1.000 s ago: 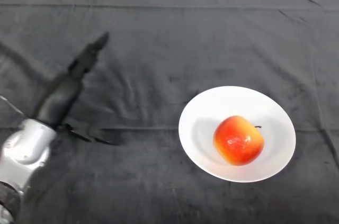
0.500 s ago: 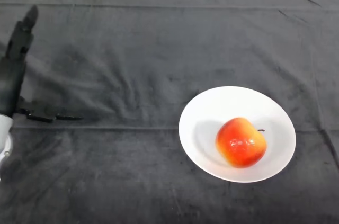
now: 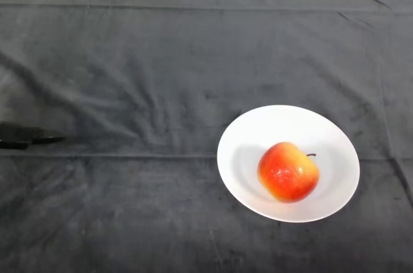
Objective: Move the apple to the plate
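Apple (image 3: 288,171) already in white plate (image 3: 245,141), near right, resting just right of plate's middle, stem pointing right. Left hand (image 3: 26,135) barely in view at left edge, only a dark sliver; open or closed impossible to tell. Apple well apart, off to hand's right. Dark cloth (image 3: 193,47) beyond.

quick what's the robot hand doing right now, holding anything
Left robot hand: only a dark tip shows at the view's left edge, open or shut cannot be told; it holds nothing visible. The apple sits on the plate.
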